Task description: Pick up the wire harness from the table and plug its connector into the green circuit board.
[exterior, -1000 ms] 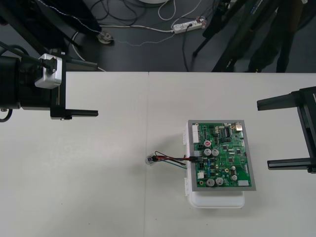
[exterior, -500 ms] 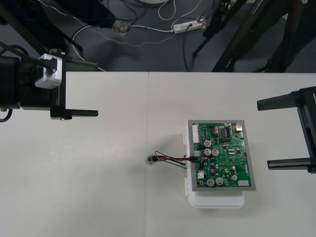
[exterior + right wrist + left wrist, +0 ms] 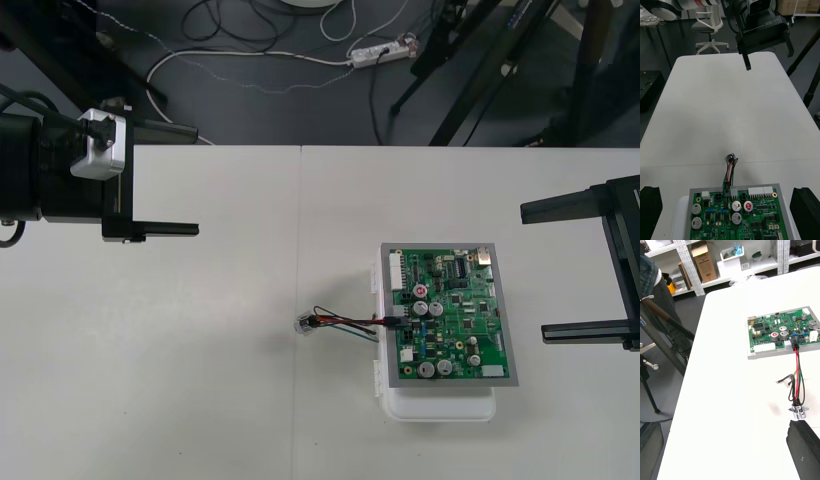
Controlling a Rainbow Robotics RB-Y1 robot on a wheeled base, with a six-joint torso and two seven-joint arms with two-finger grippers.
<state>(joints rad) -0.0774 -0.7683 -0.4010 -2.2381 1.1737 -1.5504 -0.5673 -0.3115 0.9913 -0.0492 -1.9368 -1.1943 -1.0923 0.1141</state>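
The green circuit board [image 3: 450, 315] lies on its white base [image 3: 440, 405] at the table's right of centre. The harness's black plug [image 3: 393, 321] sits in a connector at the board's left edge. The red, black and green wires [image 3: 350, 323] run left from the plug to the metal socket [image 3: 303, 325], which rests on the table. My left gripper [image 3: 195, 180] hangs open at the far left, well away from the harness. My right gripper [image 3: 533, 271] stands open at the right edge, beside the board. From the right wrist, the plug [image 3: 729, 189] meets the board [image 3: 741, 219].
From the left wrist, the wires [image 3: 797, 378] lead from the board [image 3: 782, 332] to the socket [image 3: 799, 410], just ahead of one of my own fingers [image 3: 803, 446]. Bare table lies between the left gripper and the harness.
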